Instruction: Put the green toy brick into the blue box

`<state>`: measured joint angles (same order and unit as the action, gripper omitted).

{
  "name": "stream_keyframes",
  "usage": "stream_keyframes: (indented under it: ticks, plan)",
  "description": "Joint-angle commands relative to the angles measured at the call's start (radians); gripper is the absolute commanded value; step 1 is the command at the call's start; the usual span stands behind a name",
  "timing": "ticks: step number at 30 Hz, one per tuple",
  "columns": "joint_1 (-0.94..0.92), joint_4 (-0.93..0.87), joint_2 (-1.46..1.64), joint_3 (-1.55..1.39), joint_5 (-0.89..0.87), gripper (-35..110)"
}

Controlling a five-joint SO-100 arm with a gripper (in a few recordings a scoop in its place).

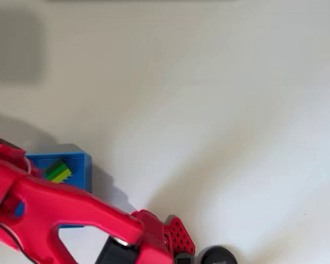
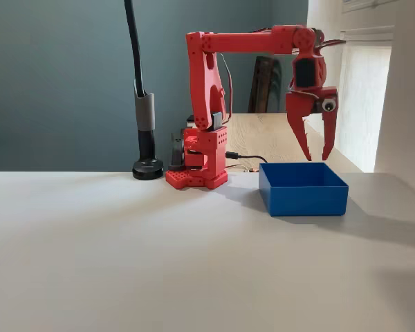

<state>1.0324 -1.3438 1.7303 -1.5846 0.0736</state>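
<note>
Overhead view: green toy brick inside blue box; jaws nearly shut, empty, above box rim.

No lettering is legible on anything here.

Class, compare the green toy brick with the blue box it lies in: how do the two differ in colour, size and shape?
Colour: the green toy brick has a lime-green layer beside a darker green one, while the blue box is one plain bright blue.
Size: the brick is tiny; the box is many times larger.
Shape: the brick is a solid block lying askew inside; the box is an open, shallow, thin-walled square sitting flat on the table.
Shared: both are bright and straight-edged.
</note>
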Motion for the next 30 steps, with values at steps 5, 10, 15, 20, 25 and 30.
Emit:
stream_keyframes:
  ticks: [5,10,15,20,25,30]
  plan:
    - [-0.138,0.044,0.256,-0.014,-0.034,0]
    - [-0.35,0.158,0.397,-0.206,-0.009,0]
    - [-0.598,0.291,0.522,-0.428,0.032,0]
    - [-0.796,0.385,0.669,-0.626,0.044,0]
    - [-0.928,0.428,0.85,-0.815,0.028,0]
    - [-0.969,0.43,1.062,-1.017,0.015,0]
